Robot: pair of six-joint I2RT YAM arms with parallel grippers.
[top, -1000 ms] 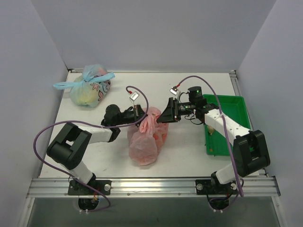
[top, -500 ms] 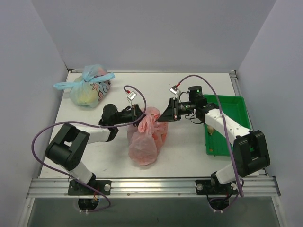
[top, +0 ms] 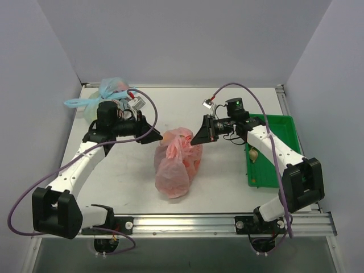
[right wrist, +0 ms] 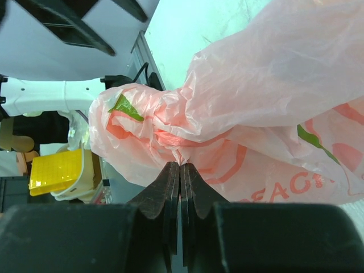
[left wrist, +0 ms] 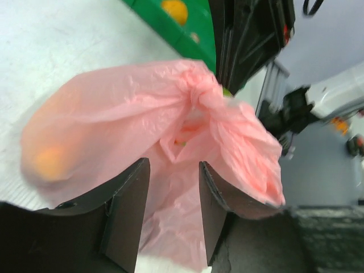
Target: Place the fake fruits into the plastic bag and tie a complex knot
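You are in the tying step. The thin translucent pink plastic bag (top: 173, 165) with red-orange peach prints lies at the centre of the white bench (top: 227, 102), bulging with fruit; the left wrist view shows an orange glossy fruit (left wrist: 45, 160) blurred through its film at the left of the frame. The bag's neck is gathered into a twisted pink lump (left wrist: 197, 89), though you cannot yet call it a finished knot.

The right gripper (right wrist: 180, 166) has its jaws pressed together, and the film puckers right at their tips, so it appears to pinch a fold of the bag's upper right side. The left gripper (top: 158, 136) sits just beside the bag's upper left, jaws apart with nothing clamped between them; the bag shows beyond the gap.

Next, steer the left jaws onto a loose handle flap near the twist and close on it, so both arms can pull and cross the ends. Note that a small pale fruit (top: 253, 153) rests in the green plastic tray (top: 284, 120) at the right.
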